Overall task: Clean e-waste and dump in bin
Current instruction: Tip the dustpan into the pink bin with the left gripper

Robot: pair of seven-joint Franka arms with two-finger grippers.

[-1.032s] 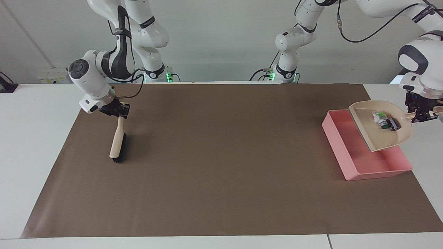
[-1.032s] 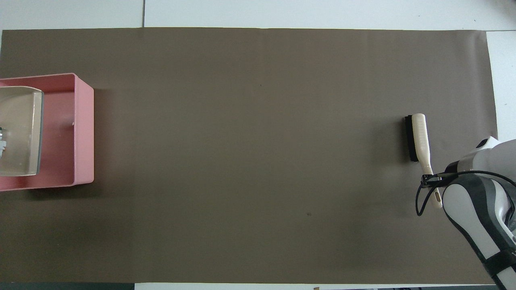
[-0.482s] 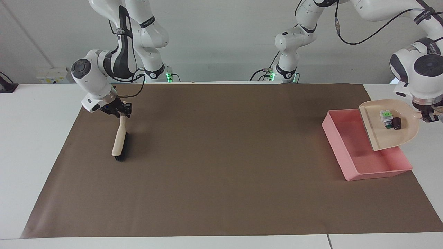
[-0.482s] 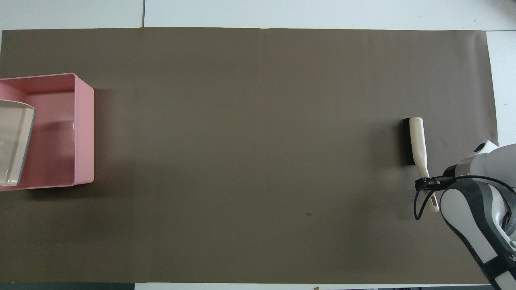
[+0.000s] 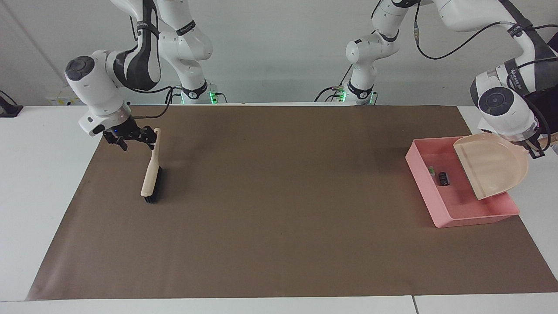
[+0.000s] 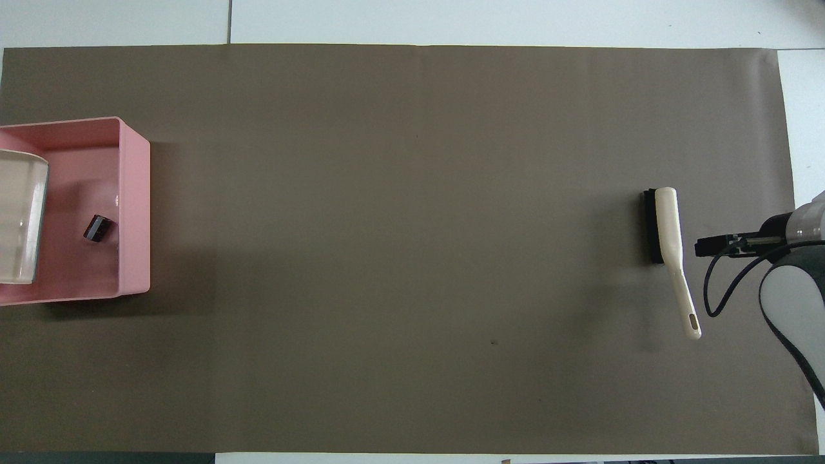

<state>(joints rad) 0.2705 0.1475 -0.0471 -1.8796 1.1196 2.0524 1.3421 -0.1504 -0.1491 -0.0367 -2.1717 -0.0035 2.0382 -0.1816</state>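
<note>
The pink bin [image 5: 440,218] stands at the left arm's end of the table. In it lie the e-waste parts: the white-and-green piece [image 5: 431,170] and the dark cylinder [image 5: 444,178]. The cylinder also shows in the overhead view [image 6: 98,227], inside the bin [image 6: 135,193]. My left gripper [image 5: 537,150] is shut on the handle of the beige dustpan [image 5: 492,168]. It holds the dustpan tilted and empty over the bin. My right gripper [image 5: 130,140] is open, just beside the handle of the brush [image 5: 152,174], which lies on the mat.
A brown mat [image 5: 279,209] covers most of the table. The brush [image 6: 667,225] lies at the right arm's end, with its handle pointing toward the robots. The right gripper [image 6: 706,246] sits beside it. The dustpan [image 6: 19,225] covers part of the bin.
The left gripper tipped the dustpan, and both e-waste parts slid out into the pink bin. The right gripper let go of the brush handle and moved away from it.
</note>
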